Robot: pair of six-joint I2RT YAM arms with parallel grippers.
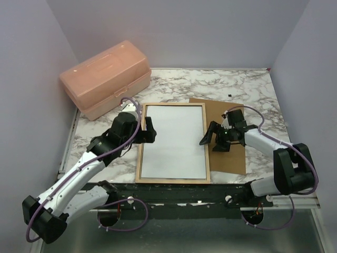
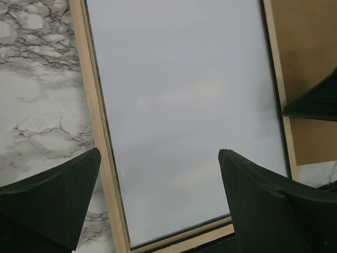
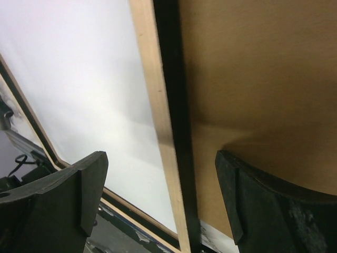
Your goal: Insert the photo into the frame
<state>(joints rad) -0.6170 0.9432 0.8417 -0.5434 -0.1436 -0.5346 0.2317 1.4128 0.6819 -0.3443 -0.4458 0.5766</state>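
The frame (image 1: pixel 140 145) lies flat on the table, tan wood side up. Inside it lies the photo (image 1: pixel 174 139), plain white back up, filling the opening. My left gripper (image 1: pixel 151 130) is open at the frame's left rail (image 2: pixel 95 121); one finger is over the marble, the other over the photo (image 2: pixel 184 100), and it holds nothing. My right gripper (image 1: pixel 207 136) is open at the right rail (image 3: pixel 152 84), with the photo (image 3: pixel 79 68) on one side and brown board on the other. Both pairs of jaws, left gripper (image 2: pixel 159 153) and right gripper (image 3: pixel 160 158), stand wide apart.
A flat brown backing board (image 1: pixel 231 158) lies right of the frame, partly under its right edge, and fills much of the right wrist view (image 3: pixel 253 63). A pink plastic box (image 1: pixel 105 79) stands at the back left. The marble tabletop (image 1: pixel 237 84) ends at walls on three sides.
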